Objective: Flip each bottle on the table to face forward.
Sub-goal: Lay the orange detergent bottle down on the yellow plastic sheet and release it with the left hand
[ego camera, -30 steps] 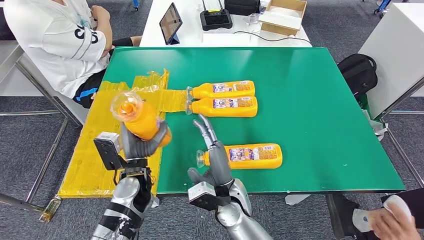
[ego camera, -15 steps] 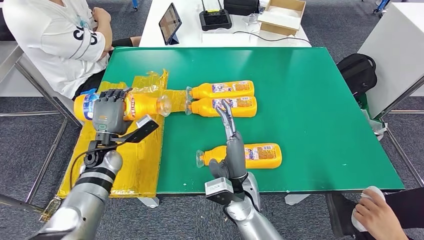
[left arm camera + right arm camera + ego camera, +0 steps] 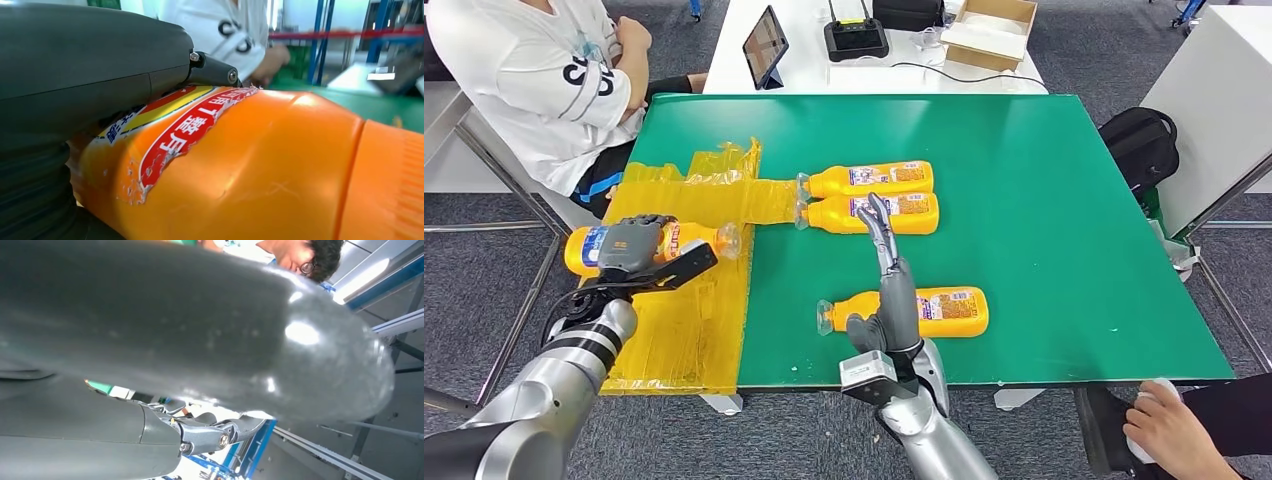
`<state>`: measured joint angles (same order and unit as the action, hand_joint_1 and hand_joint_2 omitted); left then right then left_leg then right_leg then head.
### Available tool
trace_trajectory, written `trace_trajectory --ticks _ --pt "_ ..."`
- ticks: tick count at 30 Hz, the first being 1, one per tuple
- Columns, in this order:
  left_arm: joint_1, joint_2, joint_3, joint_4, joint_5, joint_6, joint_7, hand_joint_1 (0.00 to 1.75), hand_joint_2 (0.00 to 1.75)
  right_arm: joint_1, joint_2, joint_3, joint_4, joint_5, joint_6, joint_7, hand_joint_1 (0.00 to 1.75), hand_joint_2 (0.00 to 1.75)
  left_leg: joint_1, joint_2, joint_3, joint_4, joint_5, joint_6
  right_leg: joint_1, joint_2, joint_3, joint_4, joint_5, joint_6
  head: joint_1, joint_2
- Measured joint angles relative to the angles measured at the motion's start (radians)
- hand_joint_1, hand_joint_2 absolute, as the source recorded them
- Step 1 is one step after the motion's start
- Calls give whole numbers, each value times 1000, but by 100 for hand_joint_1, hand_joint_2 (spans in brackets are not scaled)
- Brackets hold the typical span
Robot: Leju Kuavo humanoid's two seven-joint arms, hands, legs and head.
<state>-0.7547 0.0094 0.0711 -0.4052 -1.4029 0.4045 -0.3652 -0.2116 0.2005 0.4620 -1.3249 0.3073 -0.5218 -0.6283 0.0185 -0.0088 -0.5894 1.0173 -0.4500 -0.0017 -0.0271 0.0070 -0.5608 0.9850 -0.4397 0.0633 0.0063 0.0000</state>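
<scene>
- Left hand [image 3: 632, 246]: fingers wrapped over a held orange bottle [image 3: 686, 240], lying sideways above the yellow plastic sheet [image 3: 679, 330] at 9 o'clock, cap toward 3 o'clock.
- Right hand [image 3: 892, 290]: empty, fingers straight and apart, raised in front of the near bottle [image 3: 944, 310] at 6 o'clock.
- Bottle pair [image 3: 874, 197]: lay side by side, touching, mid green table [image 3: 1044, 200].
- Seated person [image 3: 534, 70]: at 10 o'clock.
</scene>
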Motion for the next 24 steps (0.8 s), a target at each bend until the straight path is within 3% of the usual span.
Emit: trace_trajectory --ticks 10,11,13,15,17,21,24 --pt "-4 12 -28 39 2 -129 -24 175 175 0 0 0 0 0 11 0 0 0 0 0 0 0 0 0 0 0 0 0 0 0 0 0" --pt "-3 12 -30 42 3 -138 -28 166 175 0 0 0 0 0 12 0 0 0 0 0 0 0 0 0 0 0 0 0 0 0 0 0" --pt "-3 12 -35 45 6 -147 -34 103 175 0 0 0 0 0 13 0 0 0 0 0 0 0 0 0 0 0 0 0 0 0 0 0" --pt "-3 12 -41 48 11 -146 -37 26 175 0 0 0 0 -1 14 0 0 0 0 0 0 0 0 0 0 0 0 0 0 0 0 0" --pt "-2 11 -44 49 21 -144 -38 2 175 0 0 0 0 -2 17 0 0 0 0 0 0 0 0 0 0 0 0 0 0 0 0 0" --pt "0 9 -50 51 28 -145 -37 0 0 0 0 -1 0 -6 22 3 0 0 0 0 0 0 0 0 0 0 0 0 0 0 0 0" --pt "1 5 -54 51 35 -146 -32 0 0 0 0 -3 0 -10 27 6 0 0 0 0 0 0 0 0 0 0 0 0 0 0 0 0"
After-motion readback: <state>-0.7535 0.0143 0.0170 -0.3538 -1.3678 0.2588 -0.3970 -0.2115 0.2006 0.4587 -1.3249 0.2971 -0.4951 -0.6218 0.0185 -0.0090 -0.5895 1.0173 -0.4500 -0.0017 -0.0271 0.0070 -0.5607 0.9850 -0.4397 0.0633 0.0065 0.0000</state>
